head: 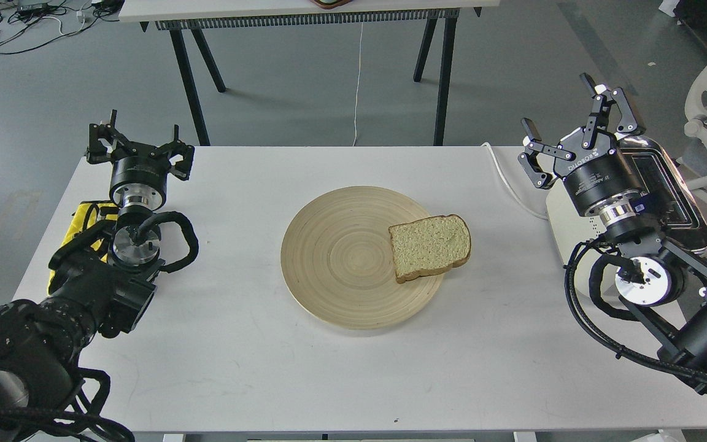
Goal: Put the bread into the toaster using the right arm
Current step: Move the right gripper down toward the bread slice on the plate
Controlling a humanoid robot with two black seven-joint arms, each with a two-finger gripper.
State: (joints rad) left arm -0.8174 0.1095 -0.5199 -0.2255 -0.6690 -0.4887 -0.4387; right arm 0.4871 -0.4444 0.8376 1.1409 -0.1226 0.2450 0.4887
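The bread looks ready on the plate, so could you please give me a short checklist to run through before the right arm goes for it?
1. Right pincer open and empty: ok, fingers spread, nothing between them.
2. Bread reachable: ok, it lies flat on the right side of the wooden plate, its right edge over the rim, nothing on top.
3. Path from pincer to bread: ok, only table and a white cable between them.
4. Toaster slots free: cannot tell, the right arm hides most of the top.
5. Left pincer out of the way: ok, far left, open, empty.
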